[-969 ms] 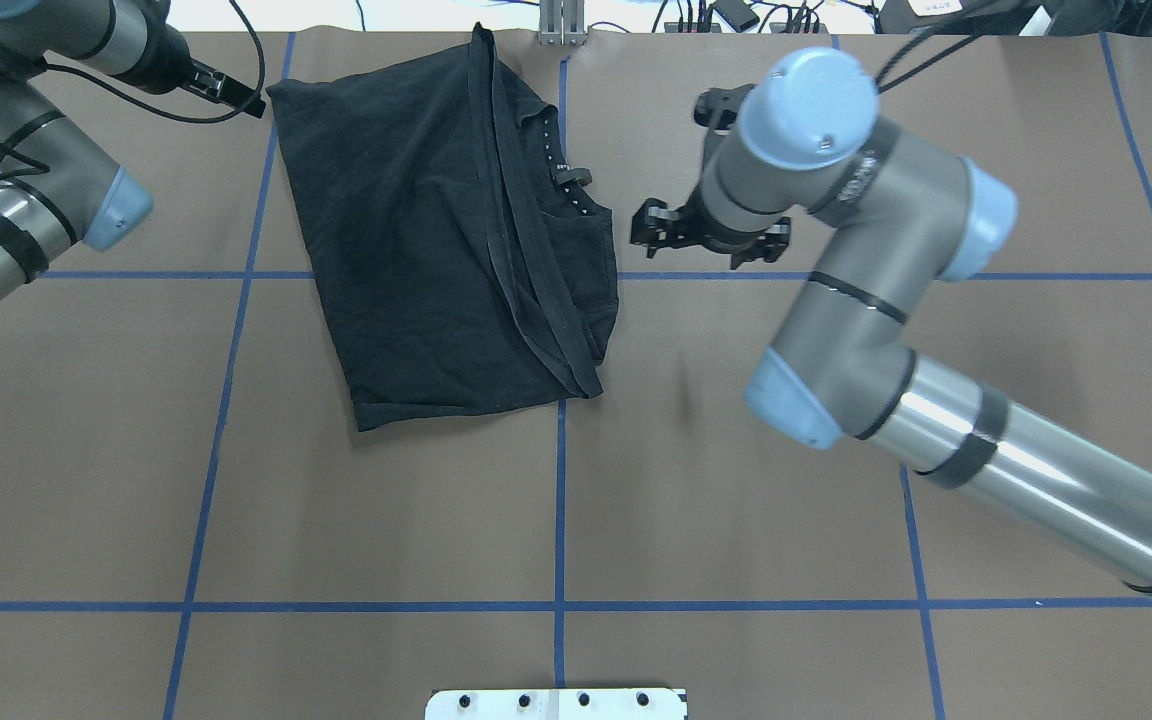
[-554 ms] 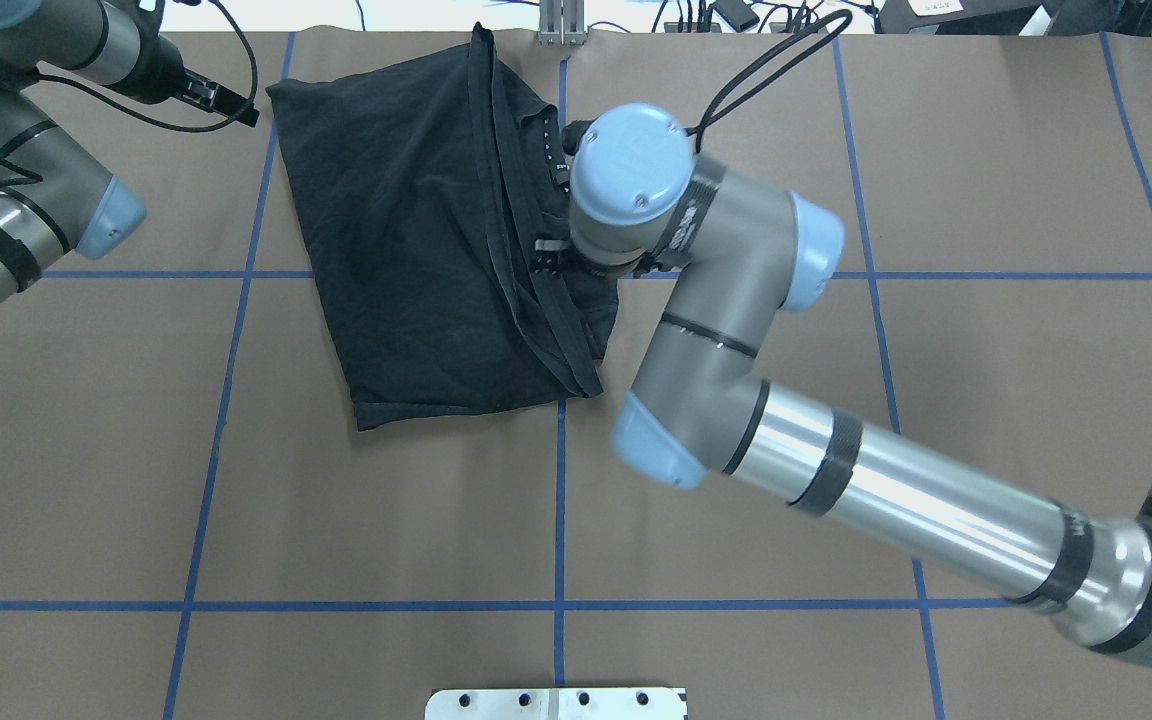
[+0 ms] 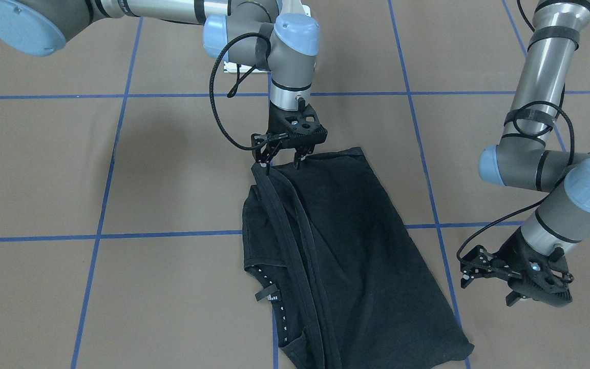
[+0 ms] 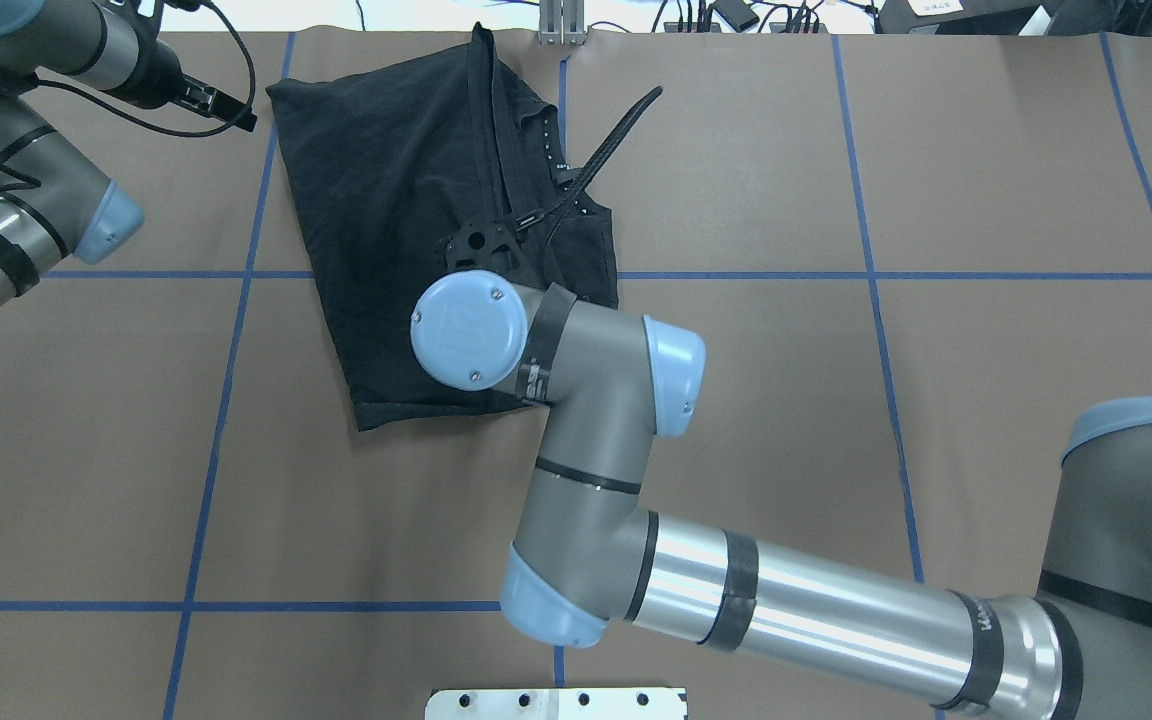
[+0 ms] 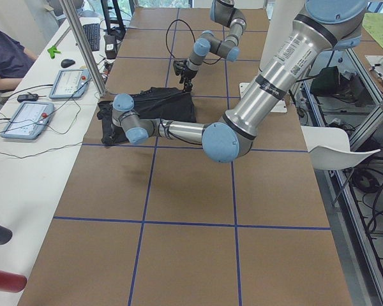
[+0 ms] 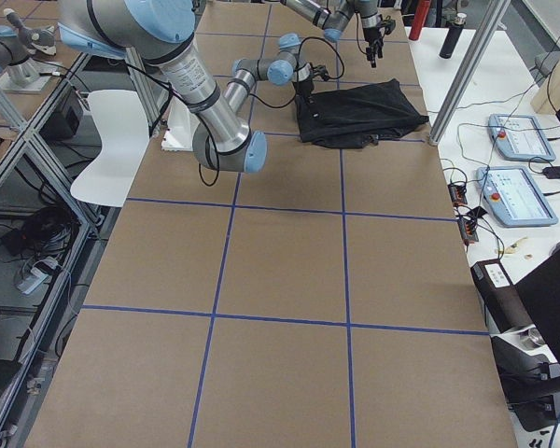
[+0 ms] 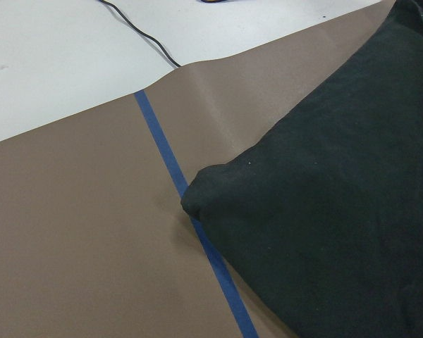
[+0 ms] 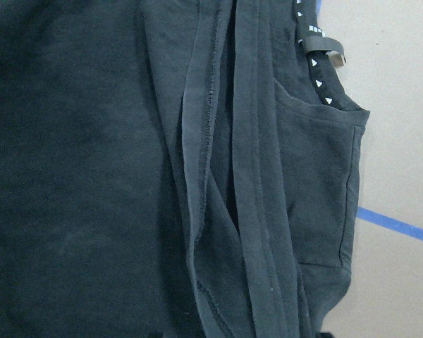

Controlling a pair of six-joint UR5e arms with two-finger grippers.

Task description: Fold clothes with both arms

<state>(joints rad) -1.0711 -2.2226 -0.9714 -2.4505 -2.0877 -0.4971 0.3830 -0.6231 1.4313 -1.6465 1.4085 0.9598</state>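
Observation:
The black T-shirt (image 3: 356, 246) lies folded lengthwise on the brown table, its logo hidden and its collar tag (image 3: 269, 294) at the right edge. It also shows in the overhead view (image 4: 386, 200) and fills the right wrist view (image 8: 92, 176). My right gripper (image 3: 280, 164) is open and points down over the shirt's robot-side edge. I cannot tell whether its fingertips touch the cloth. In the overhead view its wrist hides the fingers. My left gripper (image 3: 487, 289) is open and empty, low beside the shirt's far left corner (image 7: 197, 193).
Blue tape lines (image 4: 226, 400) grid the brown table cover. A white mounting plate (image 4: 556, 703) sits at the robot-side edge. Control tablets (image 5: 25, 118) and cables lie on the white bench beyond the table, where an operator (image 5: 3, 54) sits. A metal post (image 4: 561, 30) stands at the far edge.
My right arm has swung from the shirt's right side leftwards and back toward the robot, so its open gripper now hangs over the shirt. The left arm has barely moved.

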